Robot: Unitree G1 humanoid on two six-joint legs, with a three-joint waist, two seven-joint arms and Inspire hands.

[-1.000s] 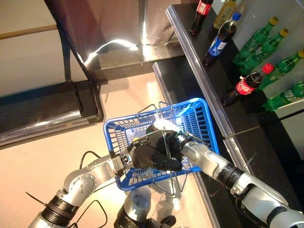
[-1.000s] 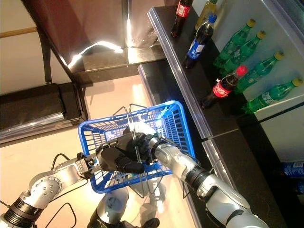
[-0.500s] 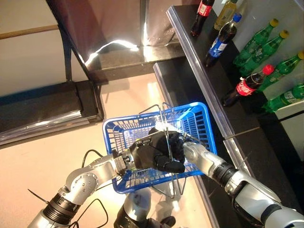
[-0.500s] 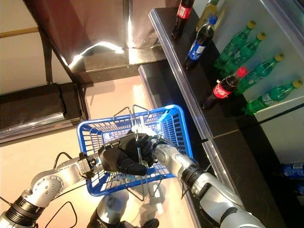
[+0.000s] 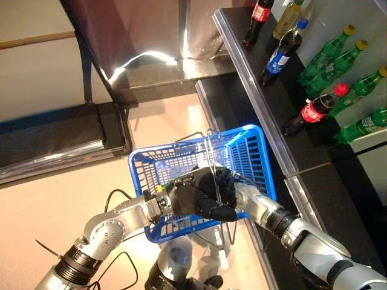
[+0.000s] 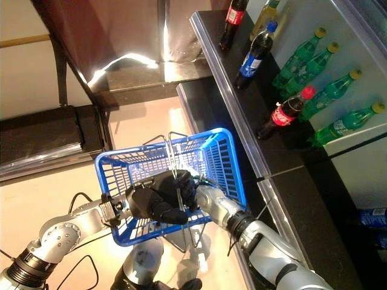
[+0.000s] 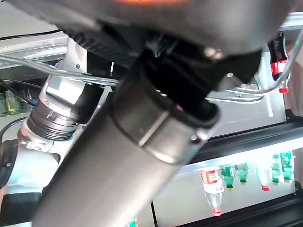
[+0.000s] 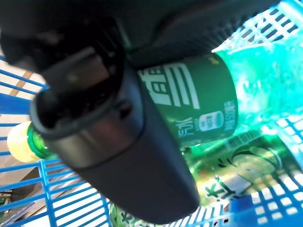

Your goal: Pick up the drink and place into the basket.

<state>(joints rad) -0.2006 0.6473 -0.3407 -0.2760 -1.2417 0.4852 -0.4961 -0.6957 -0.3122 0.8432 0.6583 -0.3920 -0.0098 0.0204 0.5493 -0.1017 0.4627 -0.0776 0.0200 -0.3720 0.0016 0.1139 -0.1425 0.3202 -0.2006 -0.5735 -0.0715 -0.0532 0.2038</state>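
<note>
Right wrist view shows the right hand's fingers (image 8: 118,156) curled round a green bottle (image 8: 199,104), so the drink is in the right hand (image 5: 221,181), down inside the blue basket (image 5: 254,151). The bottle lies on its side, long way along the basket floor, beside another green bottle (image 8: 232,170). The left hand (image 5: 193,199) grips the basket's wire handle (image 5: 211,163).

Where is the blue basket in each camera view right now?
Left eye view: blue basket sits low and central, both hands over its near rim.
Right eye view: same basket, slightly left of centre.
Left wrist view: no blue basket visible, only its wire handles.
Right wrist view: blue mesh behind the held green bottle.
Shared landmark: the wire handles.
</note>
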